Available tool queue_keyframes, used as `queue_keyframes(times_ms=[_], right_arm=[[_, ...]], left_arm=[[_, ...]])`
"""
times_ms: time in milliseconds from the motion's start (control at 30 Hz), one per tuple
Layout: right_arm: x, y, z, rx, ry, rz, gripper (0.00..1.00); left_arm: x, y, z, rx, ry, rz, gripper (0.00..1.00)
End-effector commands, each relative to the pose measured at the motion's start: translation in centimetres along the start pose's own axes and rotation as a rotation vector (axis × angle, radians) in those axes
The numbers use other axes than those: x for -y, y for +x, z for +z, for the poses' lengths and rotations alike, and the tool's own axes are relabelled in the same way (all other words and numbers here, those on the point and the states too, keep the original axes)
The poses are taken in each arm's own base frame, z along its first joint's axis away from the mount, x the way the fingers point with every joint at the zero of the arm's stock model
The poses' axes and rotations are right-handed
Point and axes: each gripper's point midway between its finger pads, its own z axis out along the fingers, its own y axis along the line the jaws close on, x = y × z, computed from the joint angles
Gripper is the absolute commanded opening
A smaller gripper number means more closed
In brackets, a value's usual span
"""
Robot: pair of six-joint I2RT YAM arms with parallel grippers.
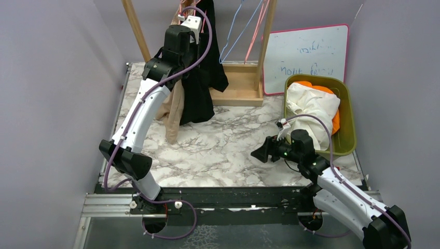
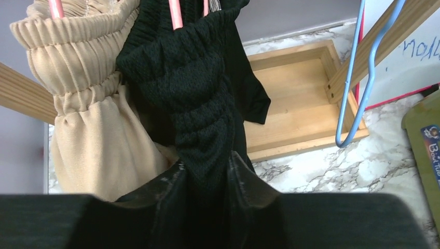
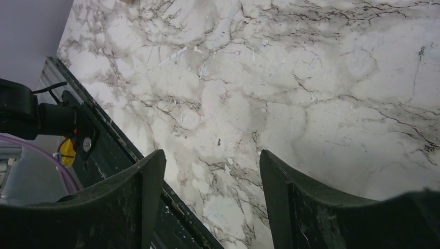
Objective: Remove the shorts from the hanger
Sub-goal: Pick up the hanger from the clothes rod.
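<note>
The black shorts (image 1: 200, 91) hang on a pink hanger (image 2: 175, 14) from the wooden rack (image 1: 136, 28); they fill the middle of the left wrist view (image 2: 192, 93). The tan-beige shorts (image 2: 88, 114) hang just left of them, also on a pink hanger, and show in the top view (image 1: 174, 111). My left gripper (image 2: 206, 171) is raised at the rack and shut on the black shorts below the waistband. The cream-white shorts (image 1: 314, 106) and the orange shorts (image 1: 321, 89) lie in the green bin (image 1: 347, 140). My right gripper (image 3: 210, 171) is open and empty, low over the marble table.
An empty blue hanger (image 2: 358, 78) and a pink one (image 1: 257, 31) hang at the rack's right side above its wooden base (image 2: 296, 98). A whiteboard (image 1: 306, 54) leans at the back wall. The table's black front rail (image 3: 119, 150) shows at the lower left of the right wrist view.
</note>
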Motion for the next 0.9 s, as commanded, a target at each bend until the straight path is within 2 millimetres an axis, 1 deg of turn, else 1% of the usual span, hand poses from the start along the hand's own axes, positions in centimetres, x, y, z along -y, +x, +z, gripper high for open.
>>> queue_keyframes(times_ms=[0, 33, 67, 100, 133, 300, 367, 400, 567, 700, 867], right_arm=[[-0.3, -1.2, 0.0, 0.028, 0.012, -0.001, 0.69], [-0.2, -1.2, 0.0, 0.026, 0.012, 0.000, 0.69], [-0.2, -1.1, 0.0, 0.024, 0.014, 0.001, 0.70], [-0.2, -1.2, 0.0, 0.024, 0.016, 0.002, 0.70], [-0.2, -1.2, 0.0, 0.024, 0.017, 0.002, 0.70], [0.1, -1.0, 0.1, 0.017, 0.026, 0.012, 0.70], [0.0, -1.0, 0.1, 0.015, 0.025, 0.010, 0.70], [-0.1, -1.0, 0.1, 0.014, 0.022, 0.010, 0.70], [-0.1, -0.9, 0.0, 0.011, 0.022, 0.012, 0.70], [-0.1, -0.9, 0.1, 0.016, 0.021, 0.012, 0.70], [0.0, -0.8, 0.2, 0.012, 0.022, 0.012, 0.70]], left_arm=[[0.1, 0.1, 0.3, -0.015, 0.028, 0.028, 0.22], [0.2, 0.3, 0.5, -0.022, 0.028, 0.031, 0.17], [0.1, 0.3, 0.5, -0.025, 0.023, 0.031, 0.14], [0.0, 0.2, 0.5, -0.023, 0.021, 0.031, 0.05], [0.0, 0.1, 0.4, -0.021, 0.021, 0.030, 0.00], [0.1, -0.8, 0.5, 0.028, 0.029, 0.035, 0.00], [0.6, -1.6, 0.2, 0.086, 0.058, 0.030, 0.00], [0.8, -2.4, 0.0, 0.133, 0.069, 0.017, 0.00], [1.3, -4.8, -1.1, 0.290, 0.105, -0.047, 0.00], [1.1, -5.8, -1.9, 0.365, 0.102, -0.078, 0.00], [0.7, -7.2, -3.7, 0.450, 0.100, -0.088, 0.00]])
